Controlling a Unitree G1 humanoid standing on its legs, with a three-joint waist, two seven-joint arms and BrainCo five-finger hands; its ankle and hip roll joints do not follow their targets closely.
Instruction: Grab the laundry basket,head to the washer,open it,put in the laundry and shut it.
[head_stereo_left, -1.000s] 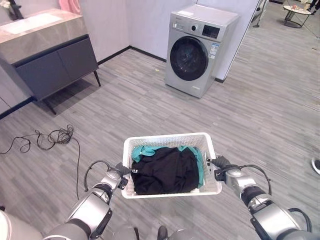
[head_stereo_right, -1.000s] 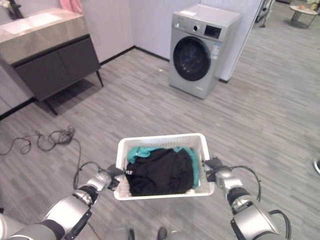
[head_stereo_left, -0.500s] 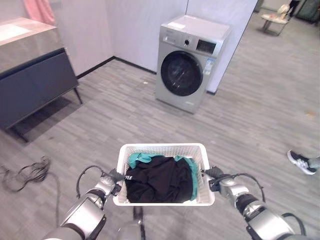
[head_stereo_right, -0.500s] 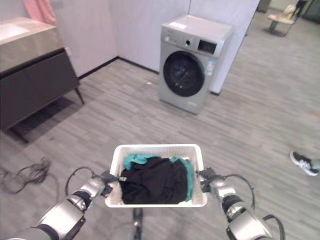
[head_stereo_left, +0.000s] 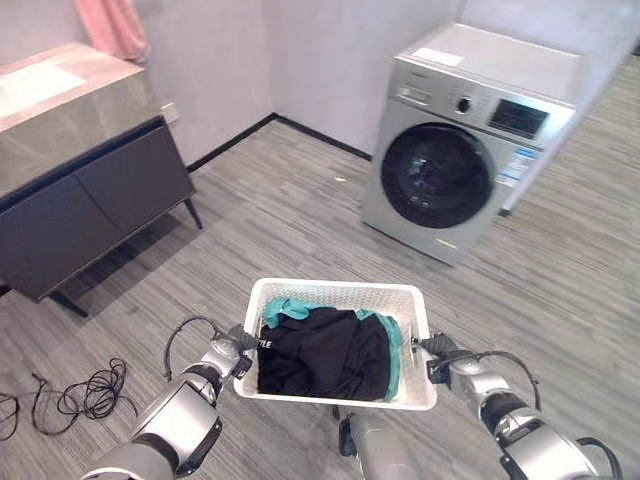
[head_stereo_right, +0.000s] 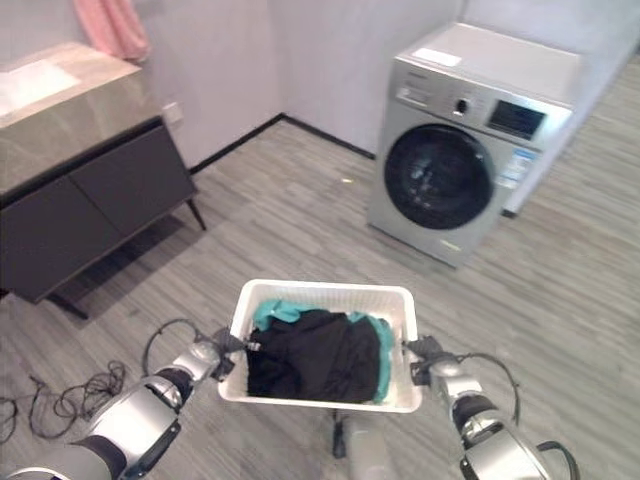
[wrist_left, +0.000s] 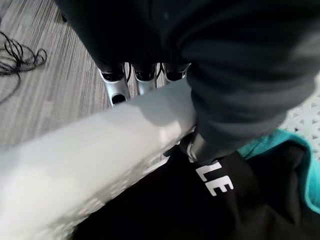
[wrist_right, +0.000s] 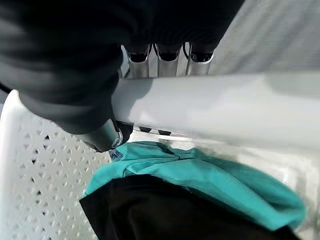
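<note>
Our left hand (head_stereo_left: 238, 354) and right hand (head_stereo_left: 438, 358) curl round the rims of the laundry basket (head_stereo_left: 342, 296), carried low in the frame, the washer (head_stereo_left: 470, 150) upper right. We judge one slipping grip would tip the black and teal laundry (head_stereo_left: 330, 348) onto the floor (head_stereo_left: 270, 210).

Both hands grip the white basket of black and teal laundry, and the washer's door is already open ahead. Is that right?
Not quite: the washer door is shut, its dark round window flush with the front, as the left eye view shows. The rest holds: the left hand and right hand grip the rims of the white basket, which holds black and teal laundry.
</note>
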